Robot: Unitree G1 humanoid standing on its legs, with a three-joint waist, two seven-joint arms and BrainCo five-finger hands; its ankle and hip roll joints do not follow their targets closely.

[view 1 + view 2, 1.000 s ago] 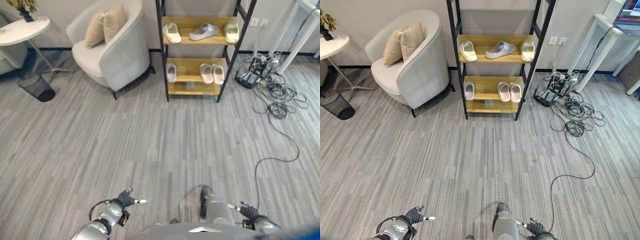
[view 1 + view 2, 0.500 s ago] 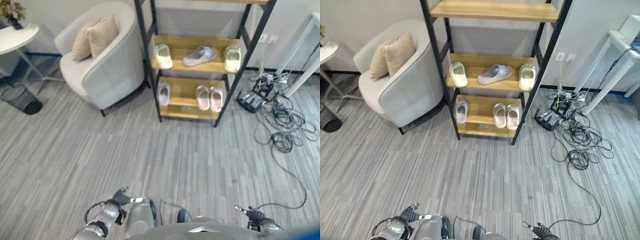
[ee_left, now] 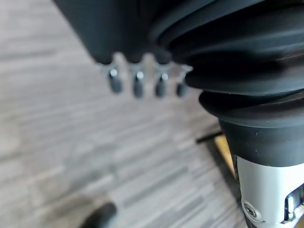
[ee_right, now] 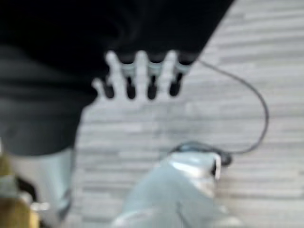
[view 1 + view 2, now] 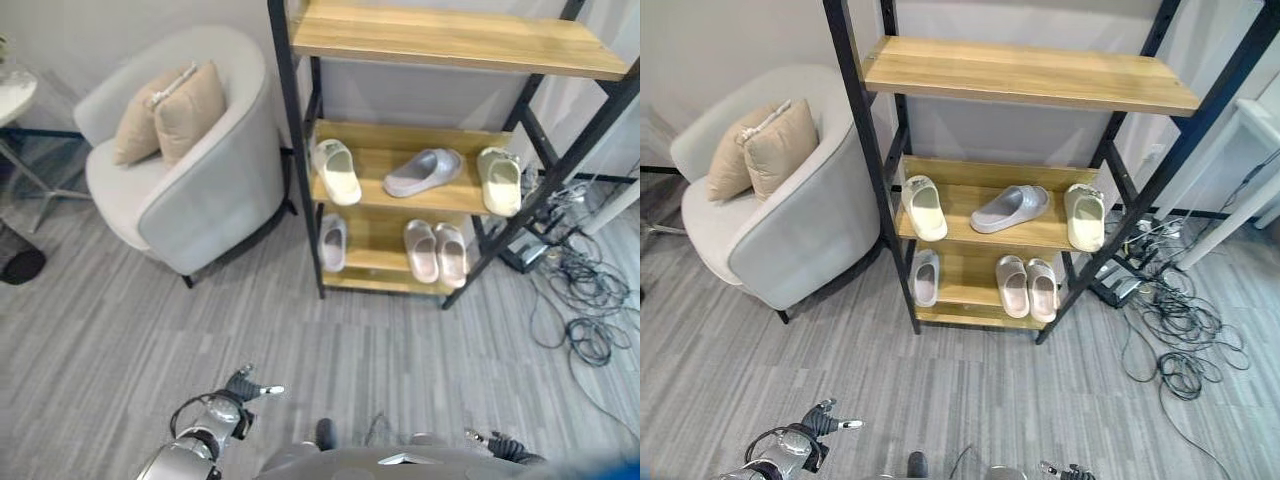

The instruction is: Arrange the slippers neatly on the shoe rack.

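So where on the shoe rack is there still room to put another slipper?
The top shelf is bare. On the bottom shelf there is a gap between the single grey slipper and the pink pair. The middle shelf is crowded: cream slipper, grey slipper lying crosswise, cream slipper.

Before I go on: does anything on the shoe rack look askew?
Yes. On the middle shelf, the grey slipper lies diagonally between two cream slippers pointing straight in, with no mate beside it. On the bottom shelf, a lone slipper sits apart from the neat pink pair.

The shoe rack stands against the wall, an armchair just left of it. Three slippers lie on its middle shelf, three on the bottom shelf.
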